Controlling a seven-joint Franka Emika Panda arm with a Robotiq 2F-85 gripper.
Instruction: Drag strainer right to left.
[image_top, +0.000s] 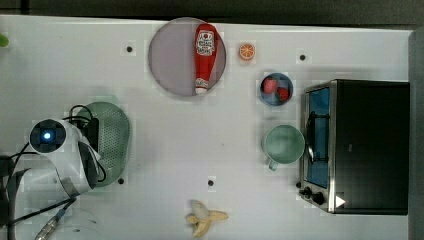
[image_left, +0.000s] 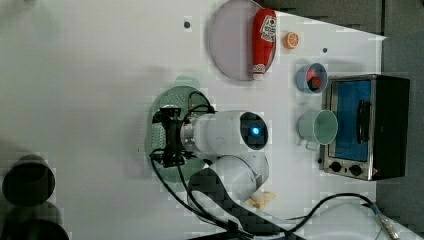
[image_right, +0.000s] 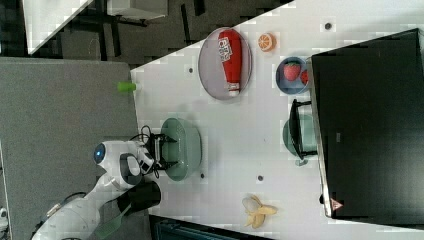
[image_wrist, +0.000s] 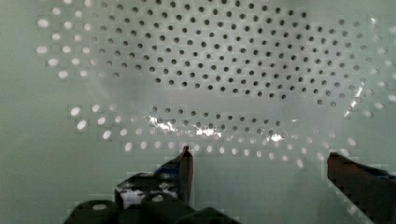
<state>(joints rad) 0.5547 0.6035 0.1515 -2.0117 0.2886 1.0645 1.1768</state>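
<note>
Hand (image_wrist: 259, 161) spread wide, holding nothing, low inside strainer (image_top: 116, 135). Your risk: fingers slide over slick plastic, strainer stays put or tips.

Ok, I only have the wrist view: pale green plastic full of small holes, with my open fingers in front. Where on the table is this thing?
Observer: That's the strainer. It lies near the top view's left end of the table, partly under the arm.
Operator: Is anything crowding it?
Observer: No. The nearest things are the plate carrying the ketchup bottle and a peeled banana, and both are well apart from it.
Operator: And the mug?
Observer: The mug stands far off toward the top view's right, beside the toaster oven.
</note>
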